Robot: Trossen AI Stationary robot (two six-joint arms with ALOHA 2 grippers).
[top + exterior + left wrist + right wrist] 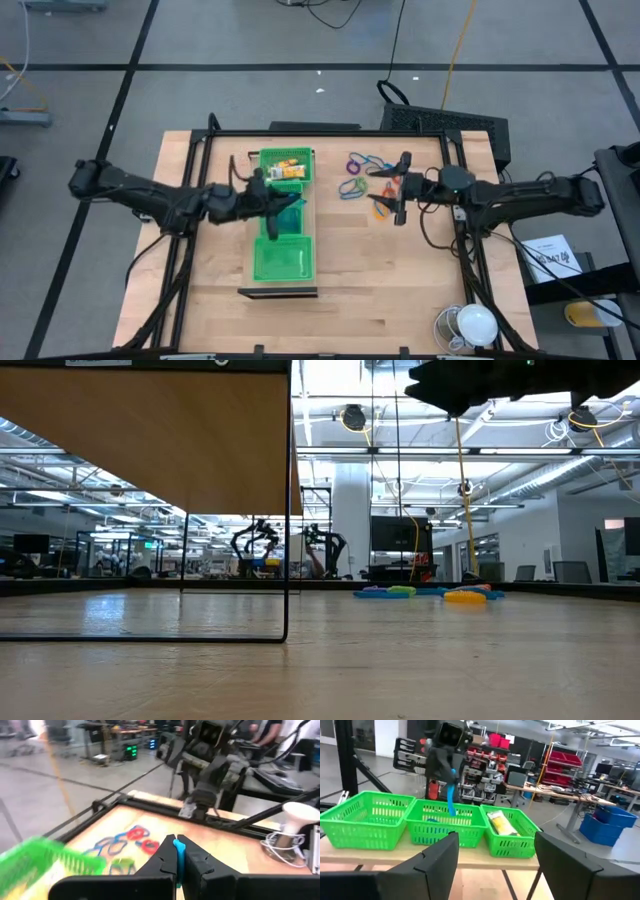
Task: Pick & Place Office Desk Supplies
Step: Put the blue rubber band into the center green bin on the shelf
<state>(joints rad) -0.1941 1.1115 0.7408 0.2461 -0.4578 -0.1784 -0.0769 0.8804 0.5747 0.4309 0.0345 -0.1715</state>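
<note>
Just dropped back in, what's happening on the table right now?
The left gripper is shut on a blue loop and holds it over the middle compartment of the green tray. The end compartment already has yellow pieces in it. The right gripper sits with jaws open by the pile of coloured loops still lying on the table beside the tray, not gripping anything.

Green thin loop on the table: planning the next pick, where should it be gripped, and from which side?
Probably from straight above: the green thin loop lies flat on the wooden table, so pinch one strand, one finger inside, on its edge away from the blue and purple loops.
</note>
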